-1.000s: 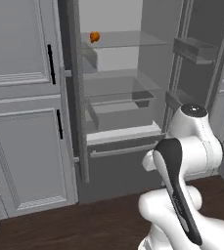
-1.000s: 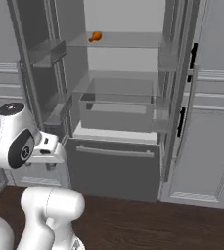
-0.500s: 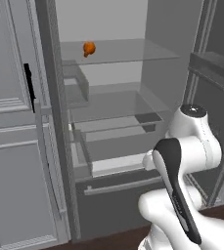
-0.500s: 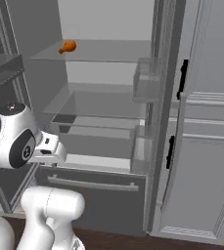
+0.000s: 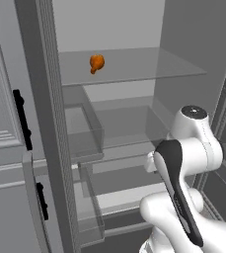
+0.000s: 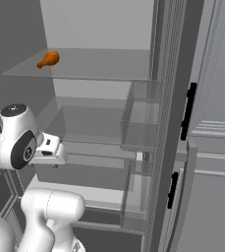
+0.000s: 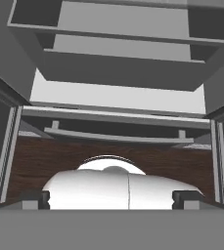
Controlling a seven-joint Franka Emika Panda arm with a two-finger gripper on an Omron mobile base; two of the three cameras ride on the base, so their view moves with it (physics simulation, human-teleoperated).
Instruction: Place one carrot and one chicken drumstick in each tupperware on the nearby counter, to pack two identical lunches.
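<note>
An open fridge [image 5: 134, 29] faced the robot. One orange drumstick [image 5: 96, 63] lay alone on the upper glass shelf [image 5: 149, 62], near its left rear corner, well above the arm [image 5: 181, 163]. The arm stood folded low in front of the lower shelves, likely because no reach had begun. In the hand view, the pincer [image 7: 111, 199] pointed down toward the drawer [image 7: 116, 73] and wooden floor [image 7: 40, 161]; its tips sat wide apart, spread and holding nothing.
</note>
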